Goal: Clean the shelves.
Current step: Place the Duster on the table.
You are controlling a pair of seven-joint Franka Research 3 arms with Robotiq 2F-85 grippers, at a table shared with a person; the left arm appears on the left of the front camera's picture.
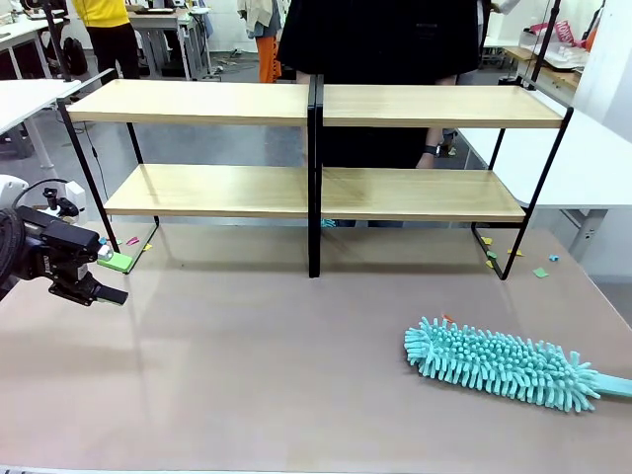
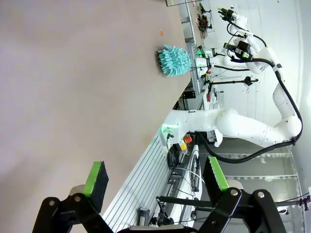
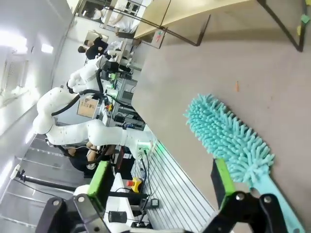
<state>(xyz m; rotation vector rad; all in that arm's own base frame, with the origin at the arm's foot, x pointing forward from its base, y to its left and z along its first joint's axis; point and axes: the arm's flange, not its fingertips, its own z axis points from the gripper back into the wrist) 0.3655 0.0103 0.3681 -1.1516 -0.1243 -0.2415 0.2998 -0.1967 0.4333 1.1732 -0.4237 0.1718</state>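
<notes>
Beige bench point(image 1: 247, 365) surface stretches ahead of me, with the shelves point(image 1: 314, 107) standing upright along its far side and a person in dark clothing point(image 1: 380, 39) behind them. My left end effector point(image 1: 107, 278) hovers low at the left edge, its green pads apart and empty. My right end effector point(image 3: 163, 182) is also spread wide, well above a teal duster point(image 1: 499, 363) lying at the right.

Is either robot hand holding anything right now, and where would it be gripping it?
Nothing is held. The left gripper is open over bare table, and the right gripper is open above the duster, not touching it.
</notes>
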